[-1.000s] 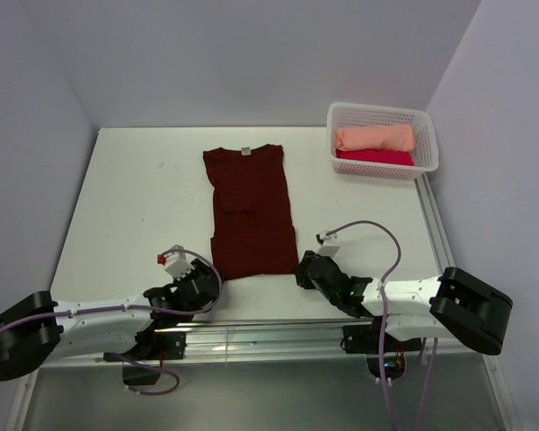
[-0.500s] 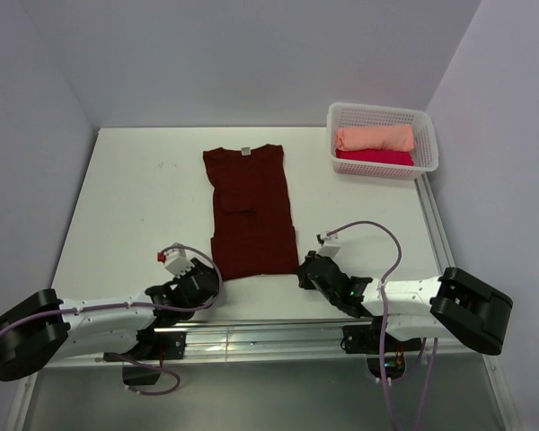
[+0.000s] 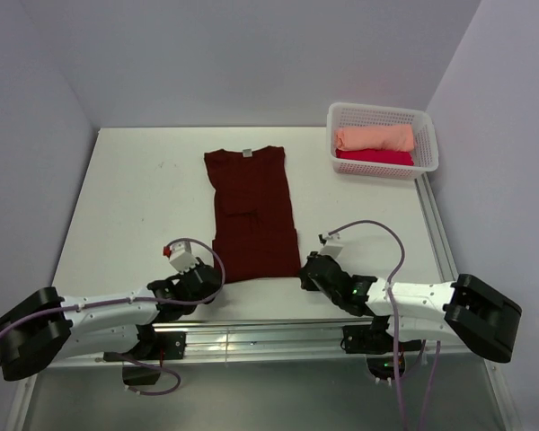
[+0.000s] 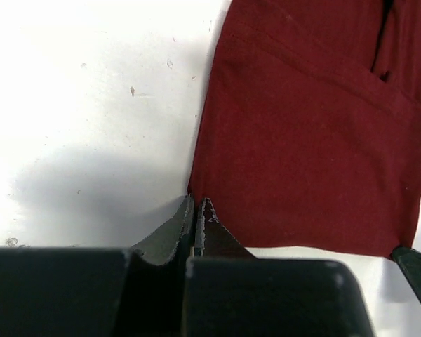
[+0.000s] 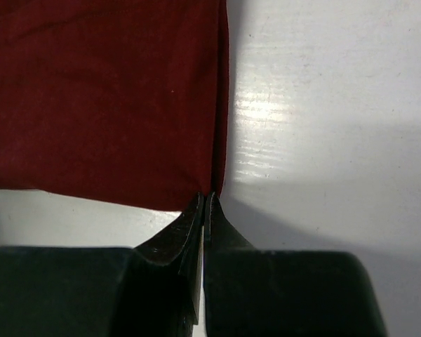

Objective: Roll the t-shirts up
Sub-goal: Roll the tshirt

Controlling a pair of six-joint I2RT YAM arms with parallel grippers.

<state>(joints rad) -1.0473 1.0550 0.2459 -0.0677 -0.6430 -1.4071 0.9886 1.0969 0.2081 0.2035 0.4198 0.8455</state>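
A dark maroon t-shirt (image 3: 251, 211) lies flat on the white table (image 3: 135, 197), folded into a long strip with its grey neck label (image 3: 247, 151) at the far end. My left gripper (image 3: 216, 279) is shut on the shirt's near left corner; the left wrist view shows its tips (image 4: 196, 202) pinched at the corner of the cloth (image 4: 309, 140). My right gripper (image 3: 303, 277) is shut on the near right corner; its tips (image 5: 205, 196) close on the folded edge of the shirt (image 5: 105, 105). A rolled peach shirt (image 3: 374, 137) and a crimson shirt (image 3: 374, 157) lie in the basket.
A white mesh basket (image 3: 382, 109) stands at the far right corner of the table. Grey walls enclose the table on the left, back and right. A metal rail (image 3: 269, 334) runs along the near edge by the arm bases.
Both grippers have closed on the near hem. The maroon shirt has shifted a little toward the near edge and to the right.
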